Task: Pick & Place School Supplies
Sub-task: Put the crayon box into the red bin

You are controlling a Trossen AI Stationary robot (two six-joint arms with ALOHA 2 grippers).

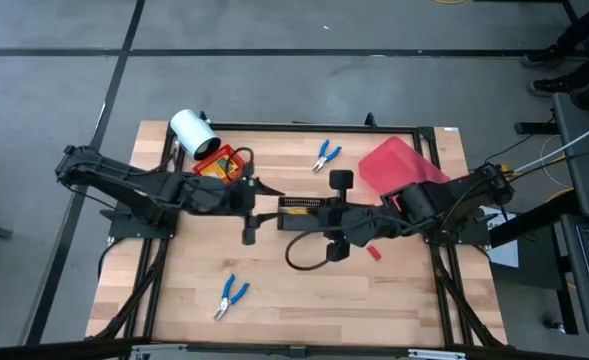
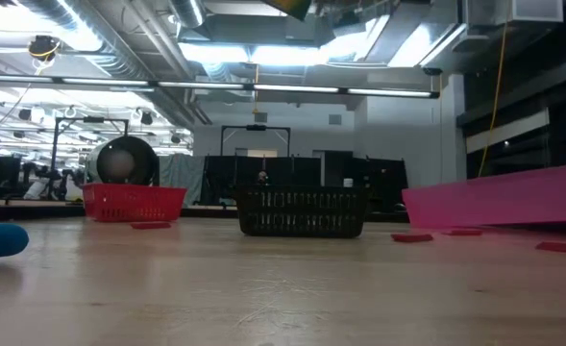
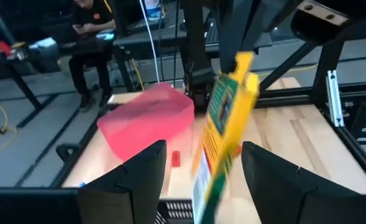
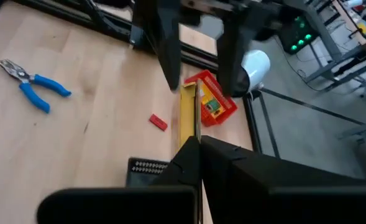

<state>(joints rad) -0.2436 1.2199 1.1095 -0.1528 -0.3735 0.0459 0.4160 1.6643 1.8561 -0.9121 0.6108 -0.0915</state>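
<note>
Two grippers meet over the table's middle, near the black tray (image 1: 296,210) at about 12 o'clock from center: the left gripper (image 3: 198,171) has its fingers wide apart, while the right gripper (image 4: 198,146) is pinched tight on the yellow box (image 3: 223,134), likely handing it over.

The table (image 1: 304,275) is pale, smooth wood planking with a matt finish. The yellow box (image 3: 223,134) looks like glossy printed card. The pink tray (image 1: 394,165) and red basket (image 1: 224,165) appear plastic.
</note>
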